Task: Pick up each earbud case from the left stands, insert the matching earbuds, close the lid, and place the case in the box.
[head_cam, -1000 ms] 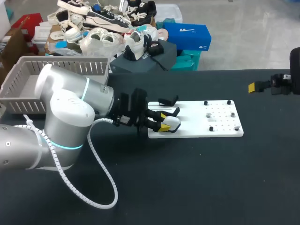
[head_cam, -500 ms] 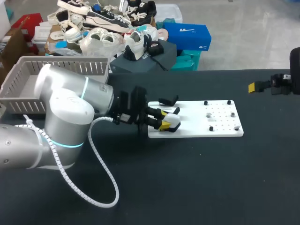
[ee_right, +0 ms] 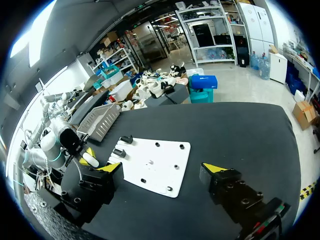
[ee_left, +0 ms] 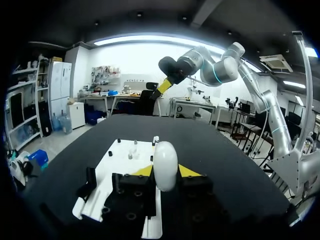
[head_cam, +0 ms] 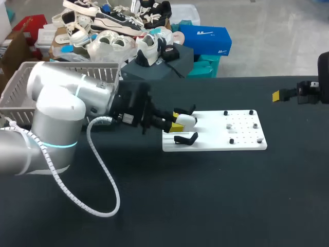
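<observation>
The setting is presenting as a robotics laboratory. Two silver-grey jointed robot arms, the left arm and the right arm, are standing at a black matte table. A white flat fixture plate drilled with holes is lying on it, carrying black angled stands. A grey slatted plastic basket is sitting beside the left arm.

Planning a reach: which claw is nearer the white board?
Left. Left claw, holding the white case, is over the left end of the board; right claw is beyond its right end.
</observation>
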Available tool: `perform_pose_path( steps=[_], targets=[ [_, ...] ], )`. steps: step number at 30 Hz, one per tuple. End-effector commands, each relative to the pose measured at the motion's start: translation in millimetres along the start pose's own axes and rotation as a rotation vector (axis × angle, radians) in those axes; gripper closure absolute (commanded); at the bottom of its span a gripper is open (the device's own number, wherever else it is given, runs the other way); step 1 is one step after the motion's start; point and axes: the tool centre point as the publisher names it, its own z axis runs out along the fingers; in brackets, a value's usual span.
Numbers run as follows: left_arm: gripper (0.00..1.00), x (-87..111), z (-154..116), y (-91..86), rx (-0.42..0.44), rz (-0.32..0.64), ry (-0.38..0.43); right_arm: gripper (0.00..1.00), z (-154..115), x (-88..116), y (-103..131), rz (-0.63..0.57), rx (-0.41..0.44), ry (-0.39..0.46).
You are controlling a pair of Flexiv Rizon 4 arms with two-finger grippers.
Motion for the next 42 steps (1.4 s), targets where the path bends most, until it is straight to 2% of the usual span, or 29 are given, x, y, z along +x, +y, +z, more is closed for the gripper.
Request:
perform_pose_path(
  steps=[1,8,14,19,42],
  targets=[
    [1.00,-13.6,-14,-25.6,-0.028,0.020,-0.060,0.00,1,0,-2,-0.002,-0.005,0.000],
    [1.00,-41.8,-18,-53.3,-0.028,-0.026,-0.174,0.00,1,0,-2,-0.002,-0.005,0.000],
    [1.00,-51.2,-16,-70.4,-0.020,0.009,-0.252,0.00,1,0,-2,-0.002,-0.005,0.000],
    [1.00,-55.1,-16,-81.2,0.002,0.050,-0.276,0.00,1,0,-2,-0.002,-0.005,0.000],
    [1.00,-55.1,-16,-81.2,0.002,0.050,-0.276,0.00,1,0,-2,-0.002,-0.005,0.000]
  ],
)
